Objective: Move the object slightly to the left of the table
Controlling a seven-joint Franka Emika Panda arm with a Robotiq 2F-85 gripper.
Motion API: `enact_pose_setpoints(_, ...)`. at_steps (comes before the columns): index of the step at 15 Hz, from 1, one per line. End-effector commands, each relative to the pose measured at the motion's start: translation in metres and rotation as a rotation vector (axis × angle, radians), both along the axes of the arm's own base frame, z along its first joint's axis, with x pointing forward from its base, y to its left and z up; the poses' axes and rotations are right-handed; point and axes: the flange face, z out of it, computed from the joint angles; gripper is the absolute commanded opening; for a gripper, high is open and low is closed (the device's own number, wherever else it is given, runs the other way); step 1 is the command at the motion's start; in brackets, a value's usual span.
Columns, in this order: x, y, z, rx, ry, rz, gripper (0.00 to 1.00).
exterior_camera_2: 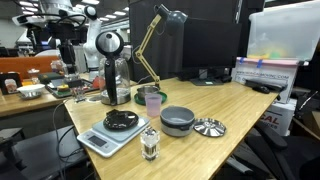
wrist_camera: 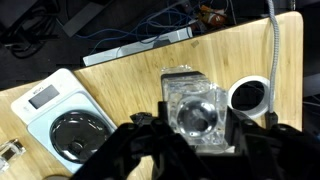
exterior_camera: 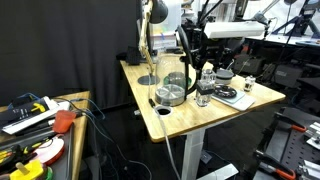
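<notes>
Fingers [wrist_camera: 148,138] pinch the small clear grinder [wrist_camera: 196,108] over the wooden table [wrist_camera: 130,80], beside the scale [wrist_camera: 45,105].

The table [wrist_camera: 120,70] is showing pale wood with a fine grain, and its leg [exterior_camera: 190,152] is showing white. The grinder [exterior_camera_2: 150,145] is looking clear with a dark band around its middle. The gripper [wrist_camera: 195,128] is showing black. The scale [wrist_camera: 40,105] is looking white under a black dish [wrist_camera: 75,135]. The bowl [exterior_camera_2: 178,120] is showing grey. The lamp [exterior_camera_2: 172,15] is showing a brass arm and a dark head.
</notes>
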Motion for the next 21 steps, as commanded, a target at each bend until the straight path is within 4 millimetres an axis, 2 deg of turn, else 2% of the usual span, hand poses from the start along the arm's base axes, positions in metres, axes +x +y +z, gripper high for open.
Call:
enact_pose_setpoints(1, 0.000, 0.000, 0.000, 0.000, 0.001, 0.000, 0.26)
enact_pose_setpoints(8, 0.009, 0.021, -0.011, -0.028, 0.010, -0.202, 0.26)
enact_pose_setpoints(15, 0.039, 0.057, -0.014, 0.023, -0.010, -0.273, 0.26)
enact_pose_setpoints(21, 0.055, 0.063, -0.025, 0.052, 0.016, -0.360, 0.26)
